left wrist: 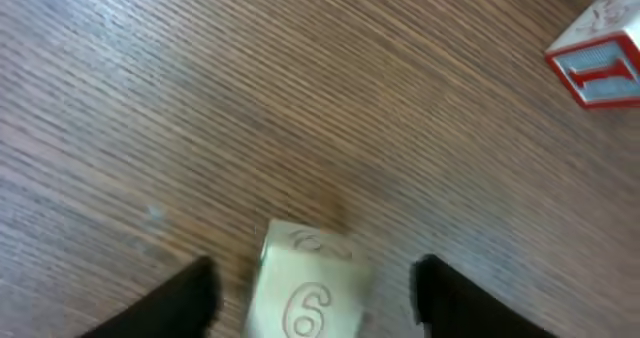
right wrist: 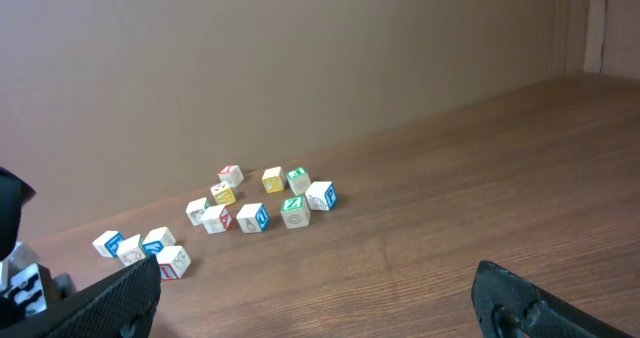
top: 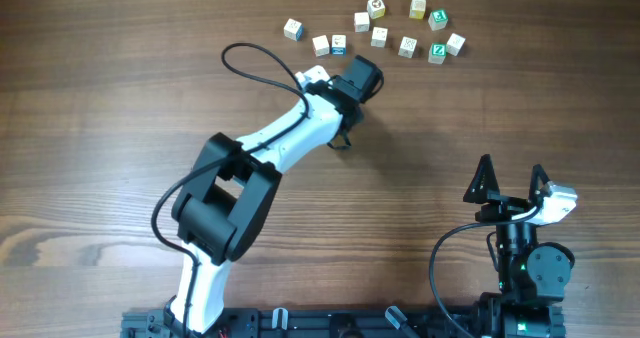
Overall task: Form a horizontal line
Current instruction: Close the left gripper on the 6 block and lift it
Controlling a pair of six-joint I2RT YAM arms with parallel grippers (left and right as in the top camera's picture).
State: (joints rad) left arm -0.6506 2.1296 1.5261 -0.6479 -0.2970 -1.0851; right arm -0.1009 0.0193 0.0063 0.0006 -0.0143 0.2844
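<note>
A pale cube with an engraved 6 [left wrist: 305,293] rests on the wood between the dark fingers [left wrist: 175,303] of my left gripper [left wrist: 315,303]. The gripper is open, with a gap on each side of the cube. From above, the left gripper [top: 358,76] hovers just below the cube cluster and hides that cube. Up and to its left, two white cubes [top: 330,45] sit edge to edge in a short row, one with a blue-green face. My right gripper [top: 510,178] stands open and empty near the front right, also seen as the right gripper [right wrist: 320,308] in its wrist view.
Several loose letter cubes [top: 420,33] lie scattered at the far edge, with yellow, green and red faces. A lone white cube [top: 292,29] sits left of the row. A red-framed cube [left wrist: 597,58] lies ahead and to the right of the left fingers. The left arm's cable [top: 250,58] loops over the table.
</note>
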